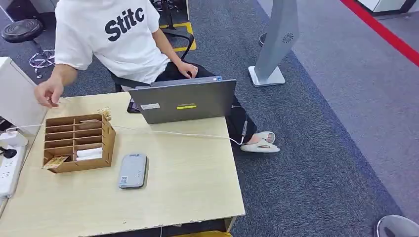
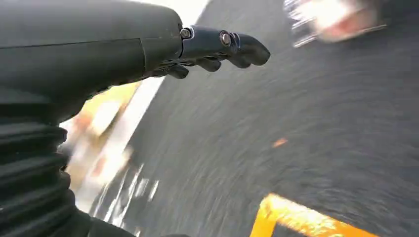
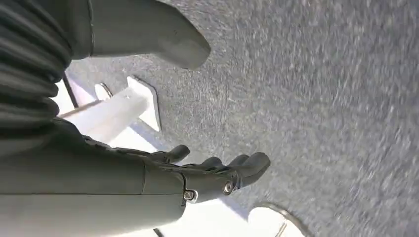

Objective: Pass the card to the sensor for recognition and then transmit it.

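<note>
A brown cardboard rack point(image 1: 79, 142) with several slots stands on the left of the wooden table point(image 1: 188, 187). A yellowish card point(image 1: 55, 161) pokes out of its near left slot, and white cards point(image 1: 89, 153) lie in the slot beside it. The grey flat sensor point(image 1: 133, 170) lies on the table just right of the rack. My left hand point(image 2: 217, 47) hangs over dark carpet with fingers stretched out and nothing in them. My right hand point(image 3: 217, 170) also hangs above the carpet, thumb point(image 3: 173, 44) apart from the fingers, holding nothing.
A person in a white T-shirt point(image 1: 111, 34) sits behind the table, one hand point(image 1: 48, 94) at the far left edge, the other on their thigh behind an open grey laptop point(image 1: 183, 101). A white cable point(image 1: 173, 133) crosses the table. A power strip point(image 1: 7, 170) lies at the left; a grey stand point(image 1: 274, 44) rises beyond.
</note>
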`<action>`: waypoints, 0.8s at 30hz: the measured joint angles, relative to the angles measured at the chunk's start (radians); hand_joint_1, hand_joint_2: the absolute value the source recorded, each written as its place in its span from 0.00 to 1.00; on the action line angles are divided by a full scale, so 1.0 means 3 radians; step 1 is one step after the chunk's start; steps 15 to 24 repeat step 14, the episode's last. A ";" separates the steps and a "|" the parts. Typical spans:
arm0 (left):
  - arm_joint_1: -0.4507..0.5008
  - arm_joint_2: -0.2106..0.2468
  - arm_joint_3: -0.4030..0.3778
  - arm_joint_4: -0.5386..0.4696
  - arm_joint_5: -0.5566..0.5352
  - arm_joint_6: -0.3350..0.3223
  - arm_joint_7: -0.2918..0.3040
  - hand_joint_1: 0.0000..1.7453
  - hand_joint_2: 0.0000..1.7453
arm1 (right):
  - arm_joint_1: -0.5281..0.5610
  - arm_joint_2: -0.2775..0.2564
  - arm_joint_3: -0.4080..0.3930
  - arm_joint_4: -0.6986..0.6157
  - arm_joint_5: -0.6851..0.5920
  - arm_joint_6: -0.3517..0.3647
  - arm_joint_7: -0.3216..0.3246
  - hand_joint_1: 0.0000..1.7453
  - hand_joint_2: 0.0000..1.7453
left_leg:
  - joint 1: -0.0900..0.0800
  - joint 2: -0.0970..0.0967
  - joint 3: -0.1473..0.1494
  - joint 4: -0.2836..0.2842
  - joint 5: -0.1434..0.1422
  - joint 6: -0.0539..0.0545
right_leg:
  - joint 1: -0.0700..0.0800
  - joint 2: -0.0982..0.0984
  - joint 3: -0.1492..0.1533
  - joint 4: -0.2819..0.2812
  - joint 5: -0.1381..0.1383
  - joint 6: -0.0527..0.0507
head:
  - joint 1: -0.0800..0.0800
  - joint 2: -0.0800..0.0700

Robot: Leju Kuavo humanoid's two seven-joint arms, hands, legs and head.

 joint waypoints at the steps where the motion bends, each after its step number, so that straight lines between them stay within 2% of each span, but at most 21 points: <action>1: 0.0000 0.0000 -0.0070 0.0010 0.0024 0.0006 -0.0036 0.00 1.00 | 0.0000 -0.0008 0.0001 -0.0004 0.0046 -0.0043 0.0042 0.00 1.00 | 0.0000 0.0000 0.0000 0.0000 0.0000 0.0000 | 0.0000 0.0000 0.0000 0.0000 0.0000 0.0000 | -0.0001 0.0000; 5: -0.0002 -0.0023 -0.0148 0.0039 0.0206 0.0071 -0.0172 0.00 1.00 | 0.0000 -0.0031 0.0011 -0.0009 0.0099 -0.0113 0.0157 0.00 1.00 | 0.0000 0.0000 -0.0001 0.0000 0.0000 0.0000 | 0.0000 0.0001 -0.0001 0.0000 0.0000 0.0000 | 0.0000 0.0000; 12: 0.0005 -0.0046 -0.0183 0.0066 0.0304 0.0089 -0.0207 0.00 1.00 | -0.0001 -0.0041 0.0011 -0.0009 0.0082 -0.0117 0.0165 0.00 1.00 | 0.0000 0.0000 -0.0003 0.0000 0.0000 0.0000 | 0.0000 0.0001 -0.0002 0.0000 0.0000 0.0000 | 0.0000 0.0000; 13: 0.0004 -0.0051 -0.0179 0.0067 0.0374 0.0104 -0.0233 0.00 1.00 | 0.0001 -0.0041 0.0011 -0.0009 0.0074 -0.0133 0.0158 0.00 0.00 | 0.0000 0.0000 -0.0003 0.0000 0.0000 0.0000 | 0.0000 0.0001 -0.0002 0.0000 0.0000 0.0000 | 0.0000 0.0000; 24: 0.0002 -0.0059 -0.0167 0.0067 0.0449 0.0125 -0.0241 0.00 1.00 | 0.0001 -0.0041 0.0011 -0.0009 0.0075 -0.0163 0.0146 0.00 0.00 | 0.0000 0.0000 -0.0003 0.0000 0.0000 0.0000 | 0.0000 0.0001 -0.0002 0.0000 0.0000 0.0000 | 0.0000 0.0000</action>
